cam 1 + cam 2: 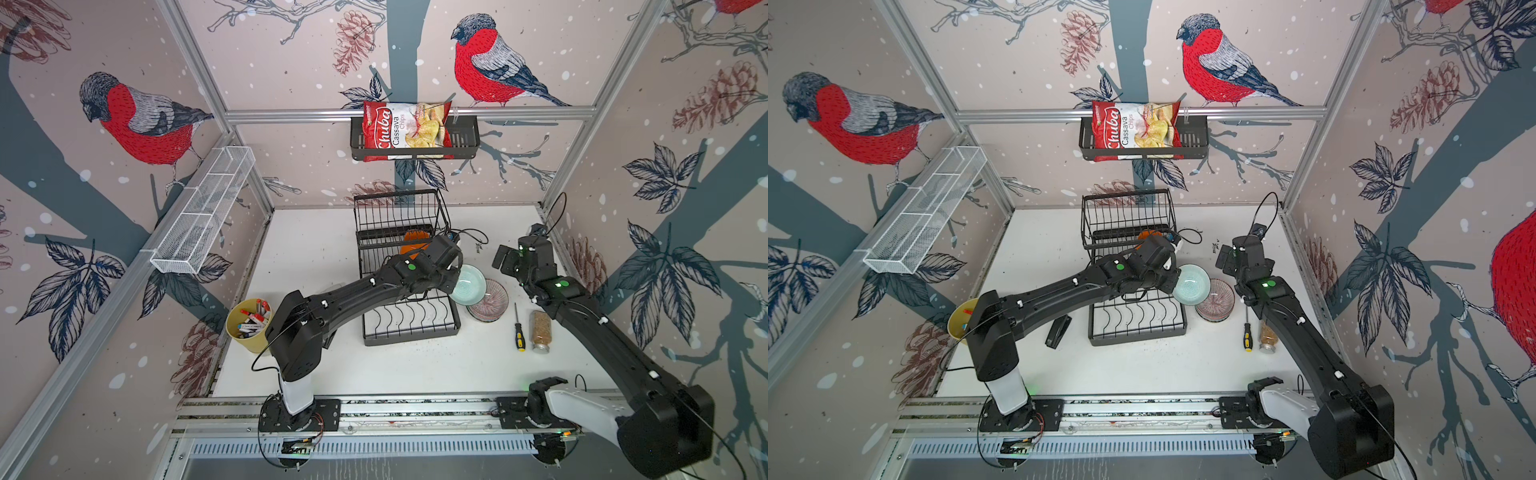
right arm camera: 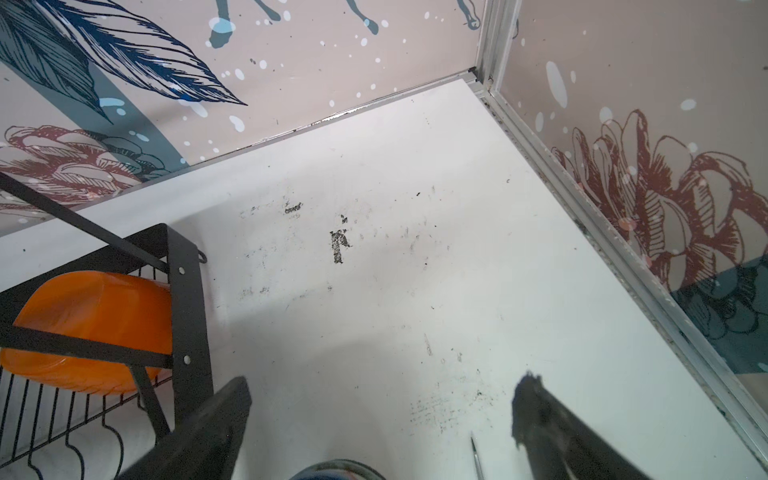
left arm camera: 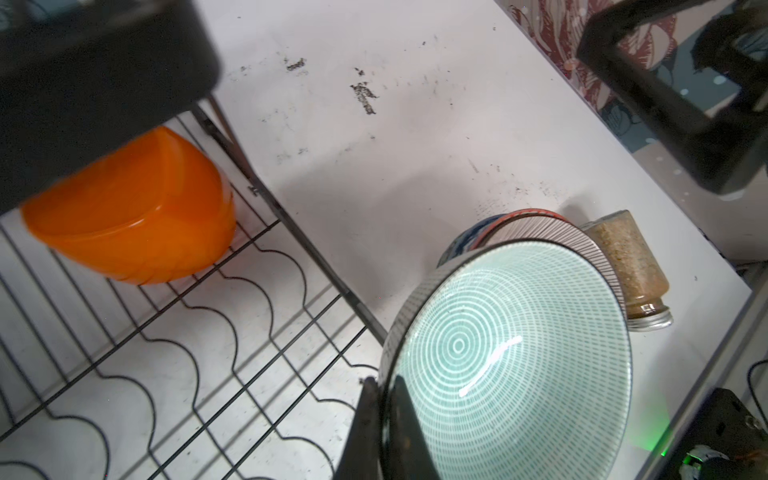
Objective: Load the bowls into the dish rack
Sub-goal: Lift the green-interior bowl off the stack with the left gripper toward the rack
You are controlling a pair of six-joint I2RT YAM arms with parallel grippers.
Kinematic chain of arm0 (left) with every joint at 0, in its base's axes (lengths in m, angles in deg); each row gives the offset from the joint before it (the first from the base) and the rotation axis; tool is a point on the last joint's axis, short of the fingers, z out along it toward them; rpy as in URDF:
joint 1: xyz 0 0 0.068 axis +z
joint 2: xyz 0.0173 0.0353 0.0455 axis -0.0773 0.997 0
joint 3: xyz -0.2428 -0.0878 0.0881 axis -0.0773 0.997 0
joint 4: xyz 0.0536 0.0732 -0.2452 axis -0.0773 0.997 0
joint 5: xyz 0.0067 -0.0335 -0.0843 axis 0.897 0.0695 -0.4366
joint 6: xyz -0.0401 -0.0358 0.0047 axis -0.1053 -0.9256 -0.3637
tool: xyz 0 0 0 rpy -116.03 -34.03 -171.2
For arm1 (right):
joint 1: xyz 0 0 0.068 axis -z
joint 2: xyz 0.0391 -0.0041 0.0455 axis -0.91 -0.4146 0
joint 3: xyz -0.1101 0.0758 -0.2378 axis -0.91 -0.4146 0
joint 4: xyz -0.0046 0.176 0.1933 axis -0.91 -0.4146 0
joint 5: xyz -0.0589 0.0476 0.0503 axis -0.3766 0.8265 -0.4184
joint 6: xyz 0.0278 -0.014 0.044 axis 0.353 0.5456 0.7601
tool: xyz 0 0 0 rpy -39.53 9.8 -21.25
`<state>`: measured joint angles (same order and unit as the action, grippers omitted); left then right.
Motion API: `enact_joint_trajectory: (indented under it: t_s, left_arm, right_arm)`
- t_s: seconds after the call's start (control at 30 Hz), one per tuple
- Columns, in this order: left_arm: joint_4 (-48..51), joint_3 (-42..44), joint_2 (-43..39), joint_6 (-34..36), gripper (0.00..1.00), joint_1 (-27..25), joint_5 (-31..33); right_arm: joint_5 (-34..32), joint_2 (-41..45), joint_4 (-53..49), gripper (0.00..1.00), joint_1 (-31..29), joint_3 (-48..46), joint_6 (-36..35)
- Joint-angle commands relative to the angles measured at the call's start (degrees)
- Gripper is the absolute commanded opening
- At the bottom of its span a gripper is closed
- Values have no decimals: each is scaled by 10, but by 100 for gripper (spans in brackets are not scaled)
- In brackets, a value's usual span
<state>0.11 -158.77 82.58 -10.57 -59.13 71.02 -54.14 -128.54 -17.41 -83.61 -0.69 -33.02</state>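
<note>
Left wrist view: left gripper (image 3: 384, 401), fingers pinched tight on the rim of the mint bowl (image 3: 511, 361), one inside and one outside. The bowl is tilted and carried just beside the side rail of the rack (image 3: 300, 232). Stack (image 3: 536, 224) of other bowls: on the table (image 3: 415, 145) behind it, next to the jar (image 3: 631, 266). Whether the mint bowl hangs clear of the stack cannot be told from this angle. Orange bowl (image 3: 137, 216): in the rack, tilted on the base wires under the raised basket. Right gripper (image 2: 382, 392): fingers spread wide, holding nothing, over bare table near the rack's corner. Step in hand, by judgement: moving the mint bowl from stack to rack. The next move calls for a short carry over the rail, then setting the bowl on edge between the wavy wires, clear of the orange bowl, before the fingers part. The task looks early: one bowl racked, one held, the stack to follow.
</note>
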Motion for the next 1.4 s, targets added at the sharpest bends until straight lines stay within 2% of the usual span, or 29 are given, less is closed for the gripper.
enact_joint_trajectory:
  t_s: [0.0, 0.4, 0.7, 1.0, 1.17, 1.37]
  left_arm:
    - [-48, 11, -21, -10, 0, 3, 6]
    - [-57, 94, -80, -30, 0, 25, 41]
    - [-80, 187, -142, -55, 0, 66, 33]
    - [-108, 278, -207, -77, 0, 122, 6]
    - [-140, 324, -239, -83, 0, 154, -34]
    - [-180, 365, -270, -83, 0, 183, -77]
  right_arm:
    - [-1, -5, 16, 99, -11, 10, -13]
    - [28, -8, 27, 99, -65, 16, -28]
    - [95, -14, 50, 99, -104, 8, -20]
    - [196, -9, 83, 99, -124, -15, -2]
    - [257, -7, 117, 100, -127, -38, 4]
    - [320, -10, 159, 96, -136, -63, 21]
